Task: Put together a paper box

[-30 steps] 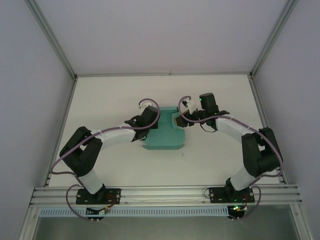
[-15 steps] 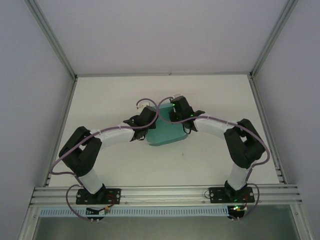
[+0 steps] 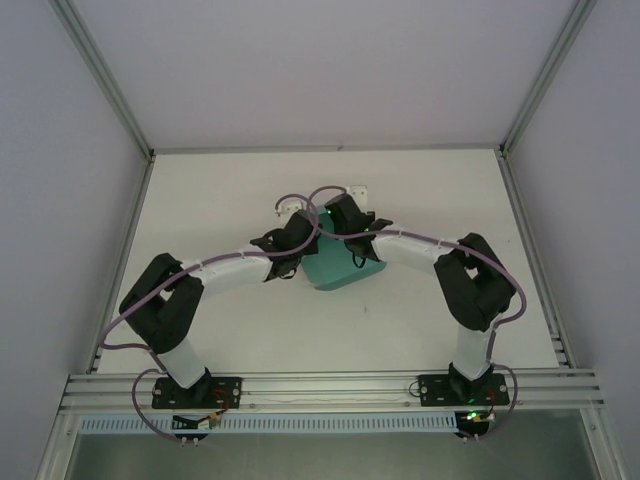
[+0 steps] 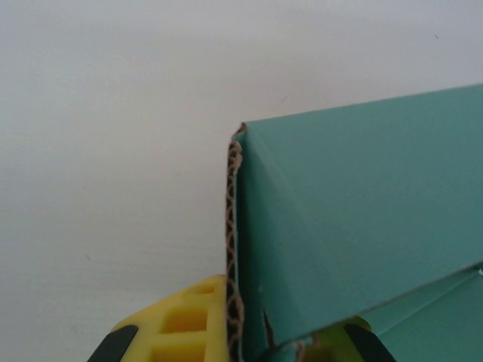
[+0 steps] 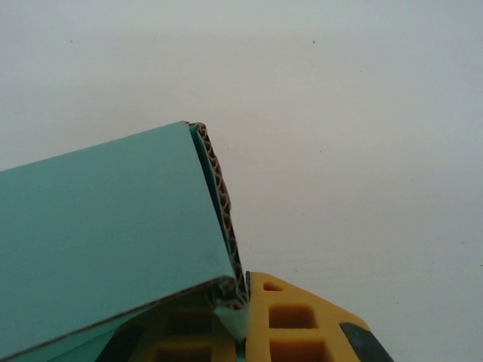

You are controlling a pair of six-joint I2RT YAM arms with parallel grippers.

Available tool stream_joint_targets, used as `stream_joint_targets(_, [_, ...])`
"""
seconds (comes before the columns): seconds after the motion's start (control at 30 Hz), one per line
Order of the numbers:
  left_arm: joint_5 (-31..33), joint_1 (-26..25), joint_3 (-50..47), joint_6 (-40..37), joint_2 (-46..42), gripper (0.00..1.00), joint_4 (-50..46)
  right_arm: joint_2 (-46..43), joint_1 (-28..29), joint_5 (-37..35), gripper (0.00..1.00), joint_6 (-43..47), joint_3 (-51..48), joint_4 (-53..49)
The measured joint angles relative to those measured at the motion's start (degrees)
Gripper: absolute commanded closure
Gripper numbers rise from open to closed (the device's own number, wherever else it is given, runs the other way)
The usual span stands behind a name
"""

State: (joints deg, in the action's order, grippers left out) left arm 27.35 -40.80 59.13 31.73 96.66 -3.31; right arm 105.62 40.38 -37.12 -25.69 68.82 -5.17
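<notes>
The paper box is teal corrugated cardboard, partly folded, lying mid-table between the two wrists. My left gripper is at its left side and my right gripper at its far right side. In the left wrist view the left gripper is shut on the paper box, its yellow fingers pinching a raised wall by the corrugated edge. In the right wrist view the right gripper is shut on the paper box, with yellow fingers clamping a folded corner.
The white table has bare room all round the box. Grey walls and aluminium posts close in the left, right and back. A metal rail with both arm bases runs along the near edge.
My right arm shifted its hand a little toward the back at the box, and its gripper went from open to shut on the cardboard. The box turned and looks narrower. The left arm held still.
</notes>
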Motion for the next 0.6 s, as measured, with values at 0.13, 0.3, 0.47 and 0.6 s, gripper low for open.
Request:
stream_joint_targets(0.13, [4.7,-0.8,4.0,5.2,2.3,1.0,-5.6,-1.2,0.2,-0.1,1.0,-0.5,-1.6,2.2])
stream_joint_targets(0.3, [7.0,-1.5,6.6,8.5,3.9,1.0,-8.6,-2.9,0.2,0.4,0.98,-0.6,-4.1,5.2])
stream_joint_targets(0.47, [4.5,-1.3,3.7,4.5,3.6,1.0,-4.4,-3.7,-0.3,3.7,0.74,2.5,-8.0,9.4])
stream_joint_targets(0.6, [1.6,-0.2,2.7,2.9,3.6,1.0,-3.8,-4.9,-2.3,11.3,0.43,6.4,-11.0,12.3])
